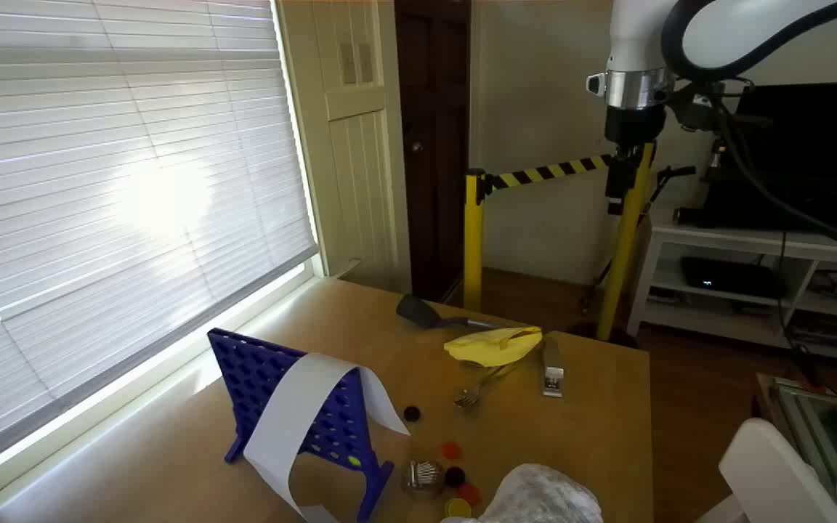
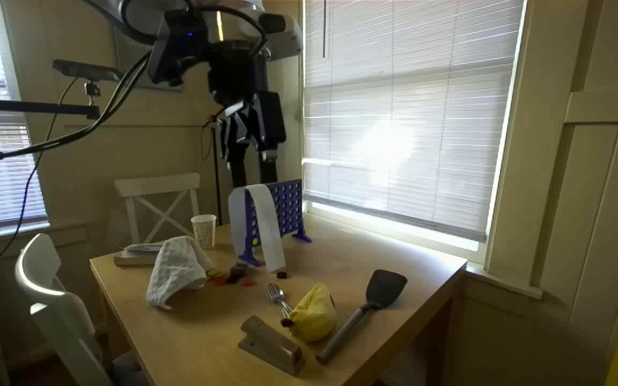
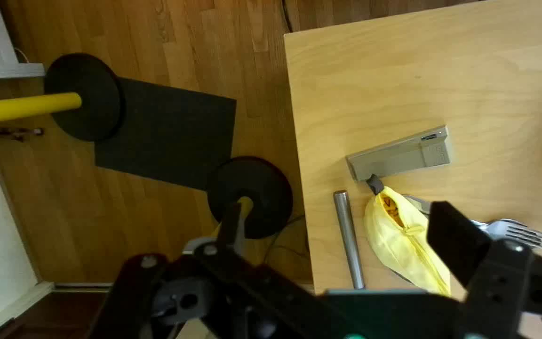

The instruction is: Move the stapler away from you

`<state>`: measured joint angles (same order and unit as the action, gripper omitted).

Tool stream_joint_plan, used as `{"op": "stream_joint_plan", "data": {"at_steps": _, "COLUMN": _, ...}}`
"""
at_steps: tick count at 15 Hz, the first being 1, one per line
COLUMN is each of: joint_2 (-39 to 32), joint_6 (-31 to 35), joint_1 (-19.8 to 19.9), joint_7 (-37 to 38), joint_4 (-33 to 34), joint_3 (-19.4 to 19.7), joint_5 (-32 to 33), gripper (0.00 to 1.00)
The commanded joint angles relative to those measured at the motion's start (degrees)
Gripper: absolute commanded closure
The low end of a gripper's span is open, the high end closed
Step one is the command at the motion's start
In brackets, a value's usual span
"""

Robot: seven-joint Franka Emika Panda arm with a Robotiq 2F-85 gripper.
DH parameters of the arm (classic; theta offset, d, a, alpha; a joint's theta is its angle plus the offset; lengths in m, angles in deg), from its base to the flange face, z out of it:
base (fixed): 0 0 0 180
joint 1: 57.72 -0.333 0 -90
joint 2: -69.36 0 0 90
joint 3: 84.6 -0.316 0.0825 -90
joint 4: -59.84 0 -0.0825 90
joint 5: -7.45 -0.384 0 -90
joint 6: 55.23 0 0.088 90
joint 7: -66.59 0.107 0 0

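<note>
The grey stapler (image 1: 552, 367) lies on the table near its edge, right of a yellow pouch in this exterior view. It also shows in an exterior view (image 2: 271, 346) at the table's near end, and in the wrist view (image 3: 399, 153) right of the table edge. My gripper (image 2: 253, 172) hangs in the air well above the table, its two black fingers apart with nothing between them. In an exterior view the gripper (image 1: 616, 200) is seen side-on, high and beyond the table. In the wrist view the fingers (image 3: 339, 228) stand wide apart, below the stapler in the picture.
The yellow pouch (image 3: 405, 240) lies beside the stapler, its dark tab at the stapler's side. A fork (image 1: 473, 392) and a black spatula (image 2: 384, 289) lie close by. A blue game frame (image 1: 295, 392) with a paper strip, white cloth (image 2: 177, 271), paper cup (image 2: 204, 230) and discs stand farther off.
</note>
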<state>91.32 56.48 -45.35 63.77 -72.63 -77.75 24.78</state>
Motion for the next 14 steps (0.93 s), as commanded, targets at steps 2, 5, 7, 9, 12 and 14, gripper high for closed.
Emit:
{"op": "stream_joint_plan", "data": {"at_steps": 2, "joint_2": 0.02, "joint_6": -0.21, "joint_1": -0.76, "joint_7": 0.21, "joint_4": 0.12, "joint_3": 0.65, "joint_5": 0.24, "gripper": 0.0}}
{"op": "stream_joint_plan", "data": {"at_steps": 5, "joint_2": 0.02, "joint_6": -0.21, "joint_1": -0.76, "joint_7": 0.21, "joint_4": 0.12, "joint_3": 0.65, "joint_5": 0.24, "gripper": 0.0}}
{"op": "stream_joint_plan", "data": {"at_steps": 7, "joint_2": -2.41, "joint_6": -1.96, "joint_1": -0.08, "joint_7": 3.87, "joint_4": 0.58, "joint_3": 0.61, "joint_5": -0.68, "gripper": 0.0}}
{"op": "stream_joint_plan", "data": {"at_steps": 9, "joint_2": -4.7, "joint_6": -2.97, "joint_1": 0.17, "joint_7": 7.04, "joint_4": 0.28, "joint_3": 1.59, "joint_5": -3.45, "gripper": 0.0}}
{"op": "stream_joint_plan", "data": {"at_steps": 12, "joint_2": -7.91, "joint_6": -1.65, "joint_1": 0.3, "joint_7": 10.38, "joint_4": -1.45, "joint_3": 3.38, "joint_5": -8.21, "gripper": 0.0}}
{"op": "stream_joint_plan", "data": {"at_steps": 14, "joint_2": -10.18, "joint_6": 0.38, "joint_1": 0.38, "joint_7": 12.38, "joint_4": -2.56, "joint_3": 4.47, "joint_5": -12.6, "gripper": 0.0}}
